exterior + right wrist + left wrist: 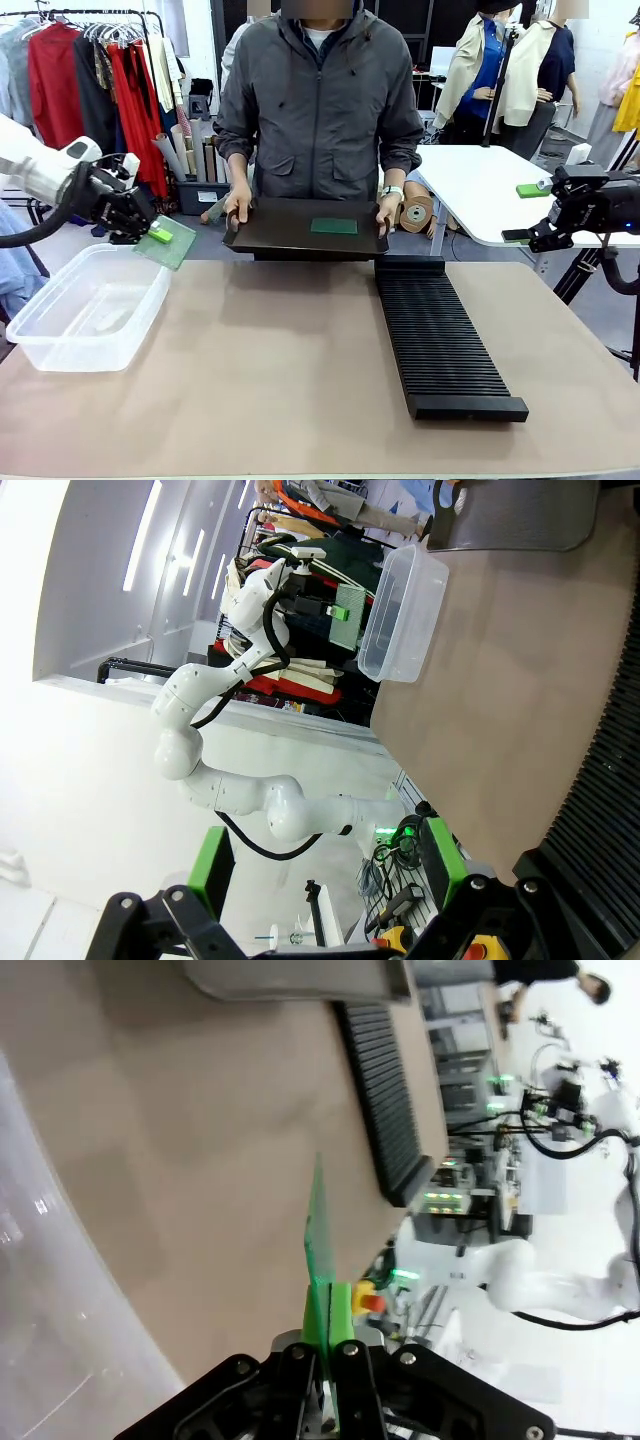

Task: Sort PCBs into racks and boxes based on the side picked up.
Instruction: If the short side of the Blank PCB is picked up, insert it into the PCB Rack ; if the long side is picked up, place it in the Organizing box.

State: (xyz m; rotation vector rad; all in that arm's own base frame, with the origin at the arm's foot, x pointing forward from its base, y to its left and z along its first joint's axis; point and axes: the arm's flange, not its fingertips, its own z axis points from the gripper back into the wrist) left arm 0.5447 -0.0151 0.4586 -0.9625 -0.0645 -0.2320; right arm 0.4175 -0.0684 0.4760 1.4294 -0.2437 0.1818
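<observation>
Your left jaws are pinched tight on a pale green PCB, tilted above the far right corner of the clear box at the counter's left. On the far side a person holds a black tray carrying a darker PCB. The slotted black rack lies right of centre. Your right jaws gape wide, empty, off the counter's far right.

The left gripper pinches a green PCB at its near edge. The board shows edge-on over the tan table, between the clear tub wall and the black slotted rack.
</observation>
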